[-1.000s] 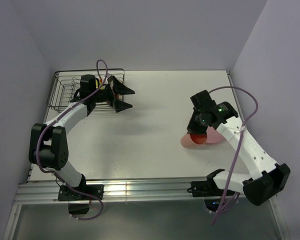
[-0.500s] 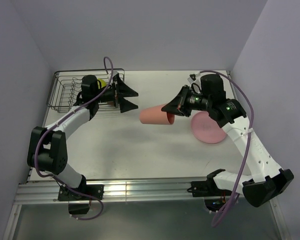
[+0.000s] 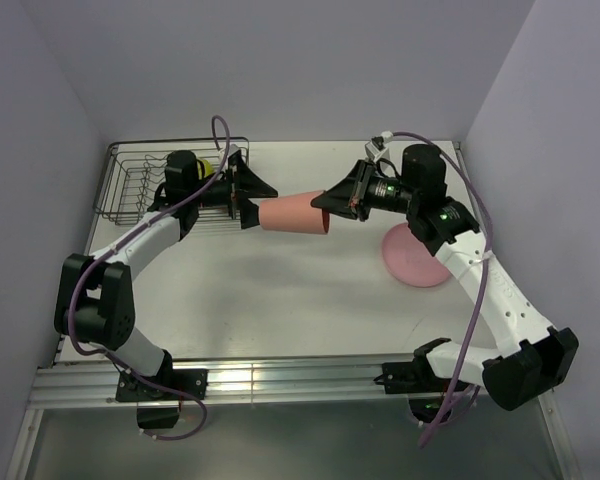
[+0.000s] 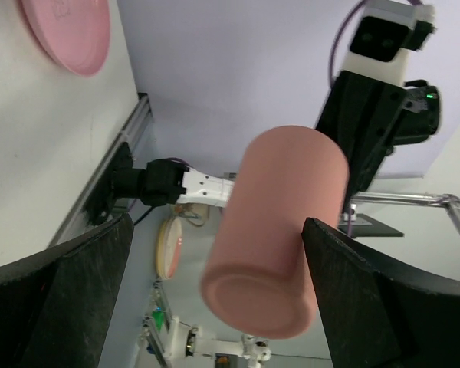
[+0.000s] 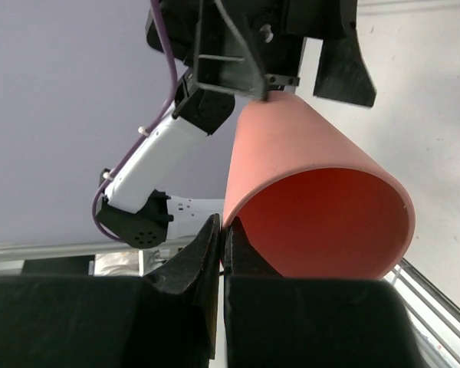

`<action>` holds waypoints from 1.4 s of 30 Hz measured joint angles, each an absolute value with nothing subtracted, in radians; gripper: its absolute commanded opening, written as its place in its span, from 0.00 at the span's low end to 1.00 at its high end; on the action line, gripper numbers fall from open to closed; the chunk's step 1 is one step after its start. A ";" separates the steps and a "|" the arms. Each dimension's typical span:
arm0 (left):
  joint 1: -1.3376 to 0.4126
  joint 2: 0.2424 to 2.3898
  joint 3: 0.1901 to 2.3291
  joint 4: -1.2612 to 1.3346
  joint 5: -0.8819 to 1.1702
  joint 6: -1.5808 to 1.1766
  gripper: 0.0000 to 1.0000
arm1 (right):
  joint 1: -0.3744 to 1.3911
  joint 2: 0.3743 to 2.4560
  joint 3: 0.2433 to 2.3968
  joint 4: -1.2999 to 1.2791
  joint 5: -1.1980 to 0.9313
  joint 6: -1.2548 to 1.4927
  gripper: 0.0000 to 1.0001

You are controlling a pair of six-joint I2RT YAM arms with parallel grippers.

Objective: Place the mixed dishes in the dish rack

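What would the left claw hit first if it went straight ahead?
Most likely the salmon-pink cup, held sideways by the right gripper; its closed base faces the open left gripper.

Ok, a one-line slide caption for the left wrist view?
Right gripper holds the salmon-pink cup by its rim, base-first inside the open left gripper.
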State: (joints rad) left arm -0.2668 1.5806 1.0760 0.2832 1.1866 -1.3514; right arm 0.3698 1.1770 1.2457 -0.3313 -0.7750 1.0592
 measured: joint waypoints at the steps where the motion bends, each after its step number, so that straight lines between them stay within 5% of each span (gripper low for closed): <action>1: -0.267 1.579 1.069 0.307 1.190 -1.368 0.99 | 0.369 1.182 1.225 -0.301 -0.783 1.073 0.00; 14: -0.269 1.613 0.902 1.122 1.203 -1.911 0.99 | 0.329 1.225 1.090 0.015 -0.844 1.163 0.00; 32: -0.271 1.660 0.898 1.259 1.198 -1.988 0.99 | 0.308 1.232 1.080 0.043 -0.862 1.132 0.00; 38: -0.276 1.658 0.912 1.159 1.199 -1.964 0.83 | 0.308 1.232 1.079 0.036 -0.867 1.115 0.00; 42: -0.281 1.645 0.962 0.941 1.199 -1.839 0.48 | 0.307 1.232 1.079 0.034 -0.860 1.097 0.00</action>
